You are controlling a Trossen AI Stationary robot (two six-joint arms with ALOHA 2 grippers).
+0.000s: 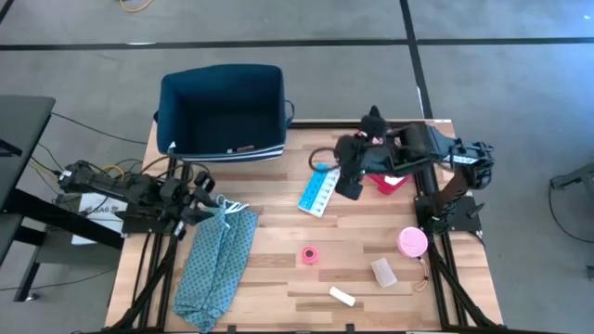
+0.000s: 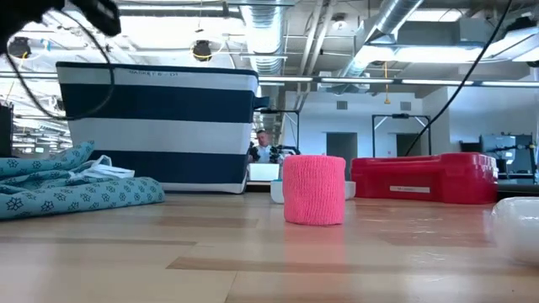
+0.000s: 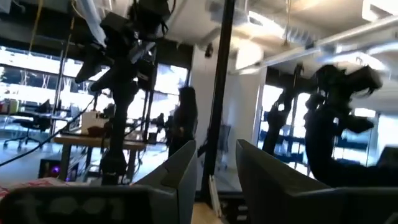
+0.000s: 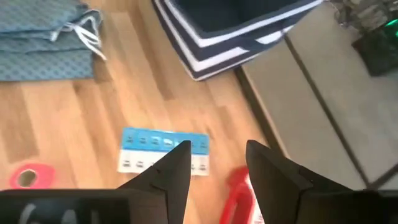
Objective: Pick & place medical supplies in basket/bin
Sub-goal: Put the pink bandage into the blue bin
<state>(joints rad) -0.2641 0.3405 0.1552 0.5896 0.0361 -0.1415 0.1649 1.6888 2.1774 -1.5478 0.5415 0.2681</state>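
high view: navy bin (image 1: 223,111) sat at the table's far edge, a small item visible inside it. right gripper (image 1: 351,181) hung above the table between the light blue pill strip box (image 1: 316,193) and the red first-aid case (image 1: 390,182), which the arm partly covered. left gripper (image 1: 200,190) moved at the left side, just beside the teal patterned cloth (image 1: 215,264). small pink tape roll (image 1: 309,255) lay mid-table; larger pink roll (image 1: 412,242) near the right edge; two small white packets (image 1: 383,272) (image 1: 342,296) toward the near edge.

low view: pink tape roll (image 2: 313,189) stood upright in the middle, striped bin (image 2: 160,126) behind it to the left, red case (image 2: 425,178) flat at the right, cloth (image 2: 72,189) at the left. a person showed far off in the room.

left wrist view: left fingers (image 3: 183,171) stood apart, nothing between them; room beyond.

right wrist view: right fingers (image 4: 180,165) were apart and empty, above the pill strip box (image 4: 163,150), the red case's edge (image 4: 239,190) close by. bin corner (image 4: 236,28), cloth (image 4: 43,34) and pink roll (image 4: 28,176) also showed.
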